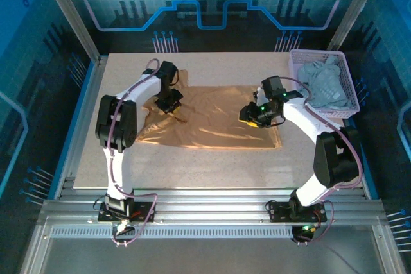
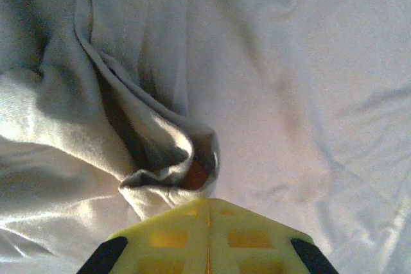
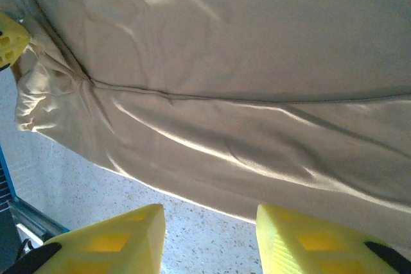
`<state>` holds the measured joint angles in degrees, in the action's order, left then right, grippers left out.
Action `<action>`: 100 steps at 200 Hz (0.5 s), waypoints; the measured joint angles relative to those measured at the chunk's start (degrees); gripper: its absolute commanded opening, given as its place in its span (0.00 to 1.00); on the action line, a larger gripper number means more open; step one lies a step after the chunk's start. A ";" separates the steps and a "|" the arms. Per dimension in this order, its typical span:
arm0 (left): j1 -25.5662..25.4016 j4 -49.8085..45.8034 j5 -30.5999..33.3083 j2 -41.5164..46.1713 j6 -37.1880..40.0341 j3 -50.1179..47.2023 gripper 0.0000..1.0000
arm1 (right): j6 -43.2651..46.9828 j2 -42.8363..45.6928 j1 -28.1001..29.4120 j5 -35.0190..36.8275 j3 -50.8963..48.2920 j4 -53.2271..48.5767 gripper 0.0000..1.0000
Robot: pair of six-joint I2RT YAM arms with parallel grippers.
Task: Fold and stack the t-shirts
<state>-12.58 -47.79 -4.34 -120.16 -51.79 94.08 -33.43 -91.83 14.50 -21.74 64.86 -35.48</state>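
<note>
Tan cloth covers the middle of the table (image 1: 192, 165): the tan shirt (image 1: 218, 120) lies spread there, mostly flat, with creases and a bunched part at its left end. We see the left gripper (image 1: 170, 104) down on that left end. In the left wrist view its yellow fingers (image 2: 167, 239) are pressed together along one seam, and a puckered fold of the tan shirt (image 2: 289, 94) rises right to their tips, so they look pinched on the cloth.

The right gripper (image 1: 250, 115) hangs over the shirt's right part, near its edge. In the right wrist view its two fingers (image 3: 128, 235) stand moderately apart. Between them we see bare speckled table and the shirt's edge (image 3: 257, 62), and they hold nothing. A long seam runs across the cloth beyond them.

The grey shirt (image 1: 324, 85) lies crumpled in the basket (image 1: 302, 62) at the table's far right corner, well apart from the tan one. We cannot tell how much of the tan shirt is folded under on the left.
</note>
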 measured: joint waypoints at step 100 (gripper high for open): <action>1.92 1.51 3.04 -0.85 8.02 -1.38 0.43 | -0.15 0.00 -0.31 -1.18 0.00 0.02 0.43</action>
<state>-10.66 -46.28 -1.30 -121.01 -43.77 92.71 -33.58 -91.83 14.20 -22.92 64.86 -35.46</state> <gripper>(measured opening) 0.454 0.426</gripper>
